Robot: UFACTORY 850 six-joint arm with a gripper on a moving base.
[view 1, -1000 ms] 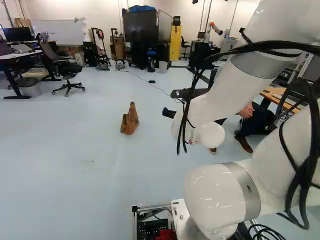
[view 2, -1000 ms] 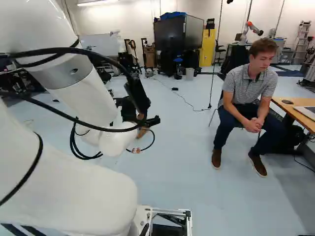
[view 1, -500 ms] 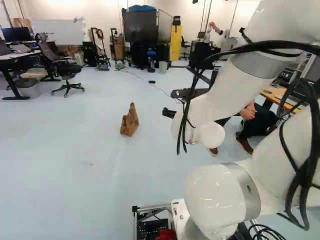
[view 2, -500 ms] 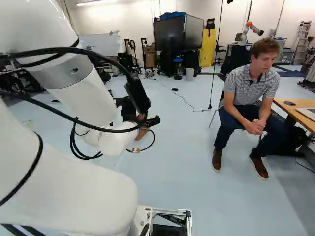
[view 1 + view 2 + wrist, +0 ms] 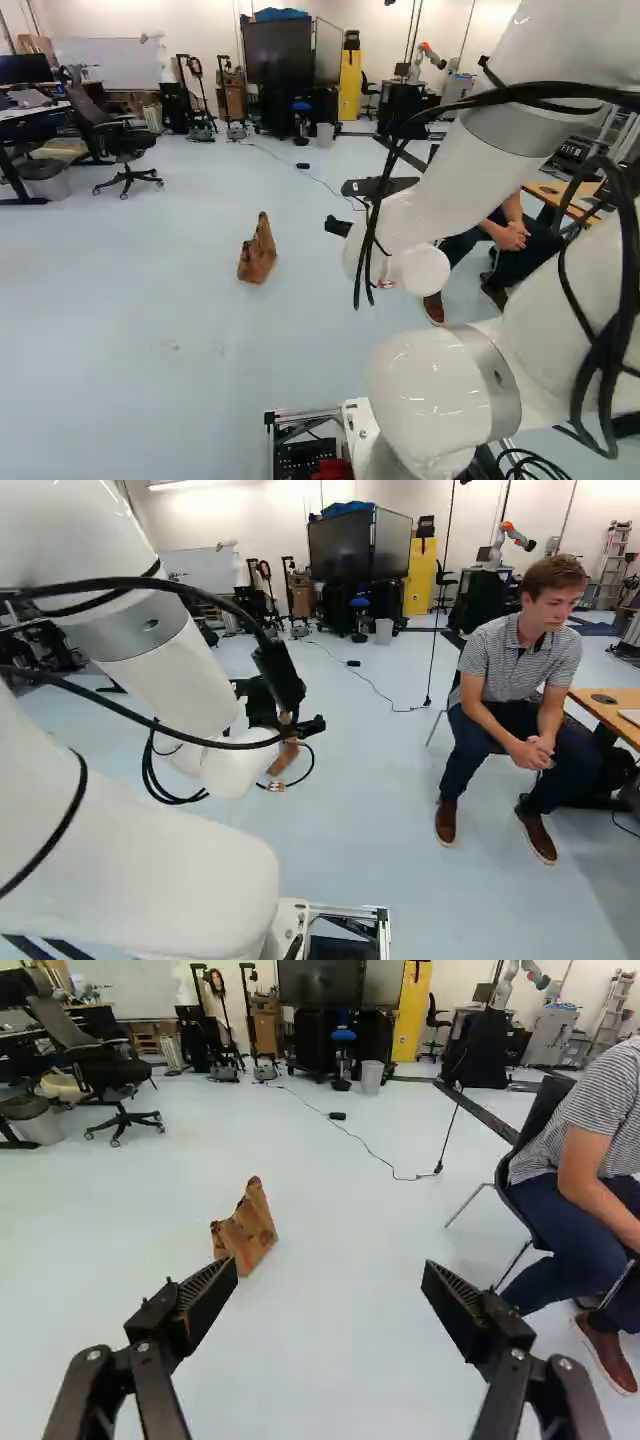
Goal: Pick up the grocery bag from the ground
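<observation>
The base has moved: the whole scene shifts in both base views, and the grocery bag (image 5: 245,1230) now shows a little nearer, while the arm (image 5: 450,190) keeps its pose against its own lowest joint. The bag itself has not shifted on the floor (image 5: 350,1210); the rig seems to be closing in on it. That makes this the approach, with the pick-up itself still to come.

The fingers of the gripper (image 5: 330,1272) stand wide open, with nothing between them. The bag sits on the floor ahead of them, out beyond the tip of the left finger rather than centred in the gap, so the next move probably calls for more driving, a slight turn to the left and then a reach down.

The bag looks like brown paper, creased and crumpled, broad at its base and drawn up to a lopsided peak. Such paper will likely fold under a pinch; a grip on the peak alone could tear it or slip off, and a nudge could tip it. The fingers are black and blocky, their inner faces finely ribbed. The floor is pale and smooth. A person (image 5: 590,1175) sits on a dark, thin-legged chair (image 5: 540,1110) beyond the right finger, worth a wide berth.
</observation>
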